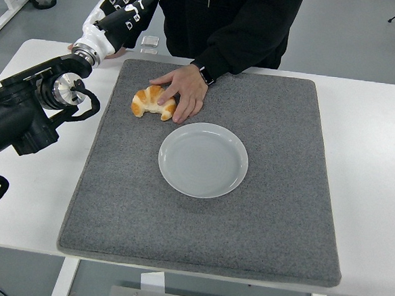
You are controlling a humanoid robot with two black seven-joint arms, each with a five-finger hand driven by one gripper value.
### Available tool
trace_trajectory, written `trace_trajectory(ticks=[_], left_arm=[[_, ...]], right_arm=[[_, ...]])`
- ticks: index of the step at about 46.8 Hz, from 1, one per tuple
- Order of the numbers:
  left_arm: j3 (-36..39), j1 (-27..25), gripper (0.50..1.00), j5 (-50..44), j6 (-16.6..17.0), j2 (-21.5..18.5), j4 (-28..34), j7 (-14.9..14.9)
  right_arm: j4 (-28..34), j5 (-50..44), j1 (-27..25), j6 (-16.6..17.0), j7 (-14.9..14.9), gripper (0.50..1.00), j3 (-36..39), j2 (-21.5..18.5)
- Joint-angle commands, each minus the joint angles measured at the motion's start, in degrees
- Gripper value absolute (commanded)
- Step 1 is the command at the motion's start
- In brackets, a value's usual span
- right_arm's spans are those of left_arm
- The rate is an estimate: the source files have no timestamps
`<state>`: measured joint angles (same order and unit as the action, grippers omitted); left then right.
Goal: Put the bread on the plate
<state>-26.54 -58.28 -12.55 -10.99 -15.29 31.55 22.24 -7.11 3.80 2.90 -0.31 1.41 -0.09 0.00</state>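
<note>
Golden crescent bread (pixel 152 102) lies at ten o'clock of white plate (pixel 203 159) on grey mat (pixel 207 209); left hand (pixel 123 11) spread, empty.

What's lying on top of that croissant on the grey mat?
A person's hand rests over the right part of the croissant, fingers on it. The left part shows bare; the part under the hand is hidden. The plate beside it is empty.

Golden croissant-shaped bread (pixel 150 101) on the grey mat, just beyond-left of the empty white plate (pixel 203 159), apart.
</note>
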Motion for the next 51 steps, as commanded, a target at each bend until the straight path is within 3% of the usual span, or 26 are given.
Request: trace_trajectory(ticks=[1, 51], left_arm=[[0.0, 0.0, 0.992, -0.02, 0.0, 0.0, 0.0, 0.0], [0.09, -0.08, 0.992, 0.07, -0.18, -0.09, -0.09, 0.0]], right_arm=[[-0.01, 0.06, 0.0, 0.04, 0.0, 0.954, 0.0, 0.0], [-0.01, -0.02, 0.0, 0.04, 0.0, 0.952, 0.0, 0.0]])
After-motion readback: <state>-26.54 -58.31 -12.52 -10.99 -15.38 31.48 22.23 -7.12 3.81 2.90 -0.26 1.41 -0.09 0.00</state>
